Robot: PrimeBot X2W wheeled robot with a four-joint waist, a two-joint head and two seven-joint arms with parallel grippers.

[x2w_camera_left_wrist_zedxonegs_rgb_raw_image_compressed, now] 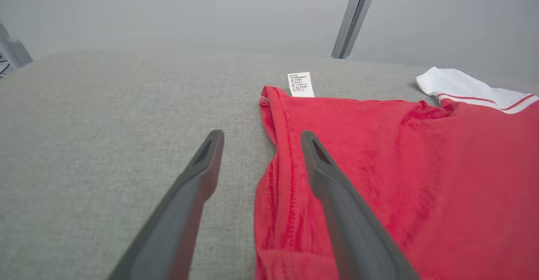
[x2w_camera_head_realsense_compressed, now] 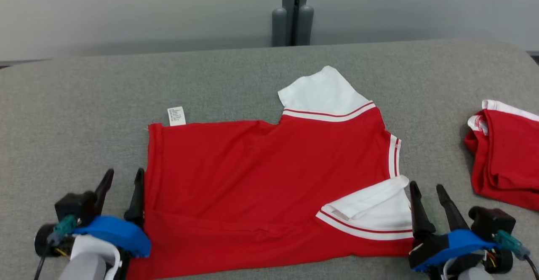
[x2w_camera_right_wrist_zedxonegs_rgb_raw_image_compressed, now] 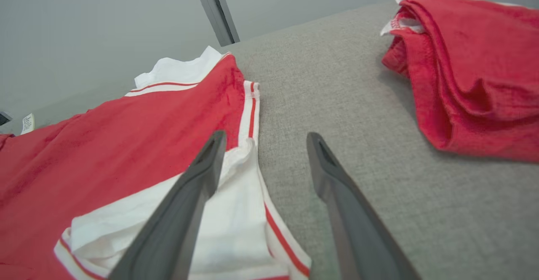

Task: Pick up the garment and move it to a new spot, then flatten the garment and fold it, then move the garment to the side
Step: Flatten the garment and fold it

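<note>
Shirt [x2w_camera_head_realsense_compressed: 261,174] spread on the table [x2w_camera_head_realsense_compressed: 84,94] between the two grippers, its long axis running from one to the other. Left gripper [x2w_camera_head_realsense_compressed: 125,171], jaws parted and empty, straddles the hem [x2w_camera_left_wrist_zedxonegs_rgb_raw_image_compressed: 290,158]. Right gripper [x2w_camera_head_realsense_compressed: 426,185], likewise parted and empty, straddles the edge of the near sleeve [x2w_camera_right_wrist_zedxonegs_rgb_raw_image_compressed: 236,204]. Each end lies inward of its gripper, about equally near. The near edge appears folded over, though the crease reads poorly.

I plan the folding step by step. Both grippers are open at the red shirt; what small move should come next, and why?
Probably move the left gripper forward to grip the far corner of the hem, the right staying open near the sleeve. The left gripper and right gripper stand open, holding nothing, each with one finger over the red shirt; the cloth must be gripped before it can be folded.
</note>
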